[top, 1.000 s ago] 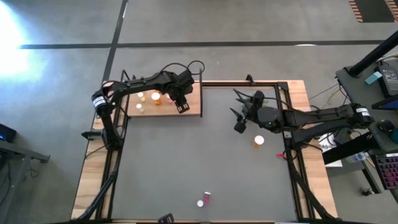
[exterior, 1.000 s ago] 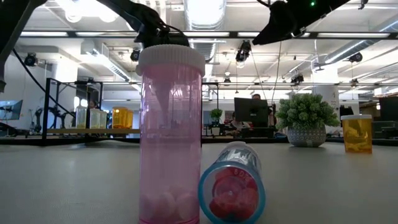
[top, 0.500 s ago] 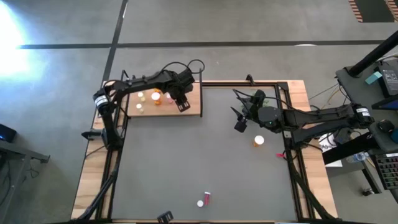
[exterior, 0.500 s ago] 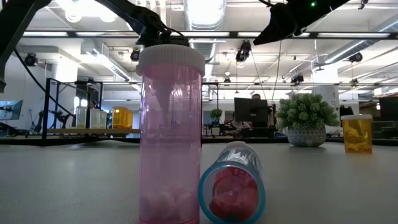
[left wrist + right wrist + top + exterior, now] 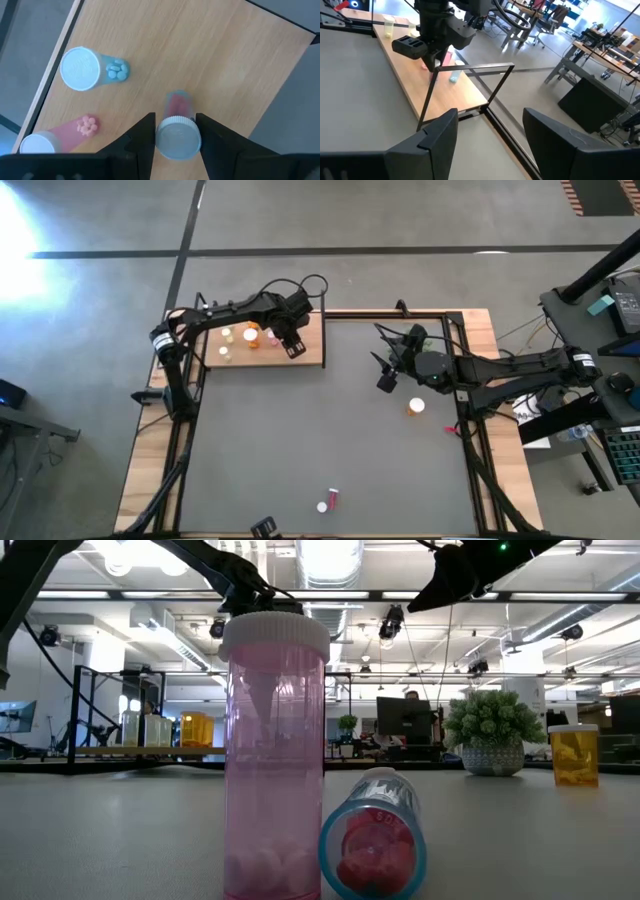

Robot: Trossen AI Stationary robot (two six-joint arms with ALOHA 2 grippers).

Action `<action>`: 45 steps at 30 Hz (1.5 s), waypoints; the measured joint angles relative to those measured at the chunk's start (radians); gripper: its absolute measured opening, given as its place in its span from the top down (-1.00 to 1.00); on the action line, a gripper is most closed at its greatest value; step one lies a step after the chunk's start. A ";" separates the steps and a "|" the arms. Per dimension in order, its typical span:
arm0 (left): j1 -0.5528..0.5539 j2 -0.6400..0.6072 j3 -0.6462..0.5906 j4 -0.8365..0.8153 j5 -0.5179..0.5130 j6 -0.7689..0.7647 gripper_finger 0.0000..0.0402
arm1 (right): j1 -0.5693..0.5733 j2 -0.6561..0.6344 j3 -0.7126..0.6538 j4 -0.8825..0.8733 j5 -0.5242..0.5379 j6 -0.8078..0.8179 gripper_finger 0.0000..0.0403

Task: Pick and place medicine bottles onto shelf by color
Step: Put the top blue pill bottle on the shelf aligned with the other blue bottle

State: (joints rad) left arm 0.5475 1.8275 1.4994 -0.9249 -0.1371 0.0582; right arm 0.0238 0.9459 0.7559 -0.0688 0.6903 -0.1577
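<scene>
The shelf (image 5: 312, 356) is a light-wood board at the table's far left. Several medicine bottles stand on it, among them an orange one (image 5: 250, 337) and a pale one (image 5: 227, 333). My left gripper (image 5: 175, 118) hangs over the board, shut on a pink white-capped bottle (image 5: 177, 106). My right gripper (image 5: 385, 376) waits open above the mat's far right, nothing between its fingers. An orange bottle (image 5: 416, 406) stands on the mat beside it. Two pink bottles (image 5: 327, 501) sit at the near edge, one upright (image 5: 275, 755) and one on its side (image 5: 372, 840). My left gripper pinches the pink bottle's white cap (image 5: 161, 139) between its two fingers, one on each side. The fingers come from above, pointing steeply down. The bottle stands upright below them, its base on the shelf board (image 5: 215, 55).
A small green plant (image 5: 490, 730) stands at the mat's far right, close to my right arm. A thin black frame (image 5: 470, 70) rises at the shelf's end. Open grey mat (image 5: 300, 440) lies between the shelf and the near bottles.
</scene>
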 joint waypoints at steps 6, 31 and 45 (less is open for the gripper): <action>0.012 0.000 0.000 0.001 -0.004 0.000 0.39 | 0.000 0.000 0.000 0.000 0.000 0.000 -0.07; 0.016 0.006 -0.001 0.029 -0.011 -0.001 0.39 | 0.000 0.000 0.000 0.000 -0.001 0.000 -0.07; 0.016 0.006 -0.001 0.027 -0.010 -0.004 0.39 | 0.000 0.000 0.000 0.000 -0.001 0.000 -0.07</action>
State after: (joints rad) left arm 0.5636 1.8339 1.4986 -0.8982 -0.1471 0.0537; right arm 0.0238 0.9459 0.7559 -0.0689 0.6895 -0.1573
